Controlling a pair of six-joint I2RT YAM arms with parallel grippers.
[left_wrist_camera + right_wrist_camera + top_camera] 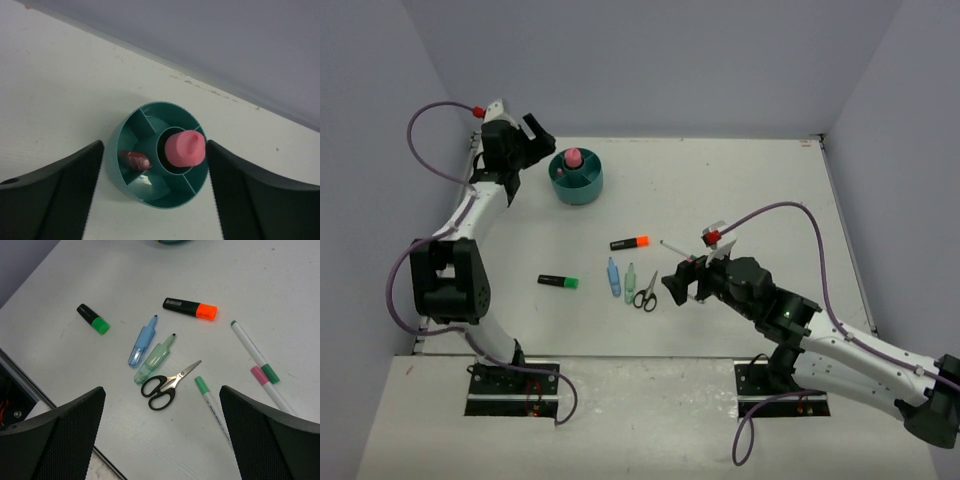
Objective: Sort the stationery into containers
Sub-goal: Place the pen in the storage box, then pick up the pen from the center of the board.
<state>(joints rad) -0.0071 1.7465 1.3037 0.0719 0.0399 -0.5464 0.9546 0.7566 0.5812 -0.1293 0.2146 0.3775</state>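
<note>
left gripper (155, 147) held spread near teal desk organiser (170, 106), pink tube (185, 148) seated in centre well, right gripper (161, 390) held spread above scissors (175, 380)

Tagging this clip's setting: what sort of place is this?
Probably a robot test booth: a white table closed in by plain grey walls, left arm and right arm bolted at its near edge.

Teal organiser (125, 135), pink tube (185, 148), black-handled scissors (162, 388)
</note>
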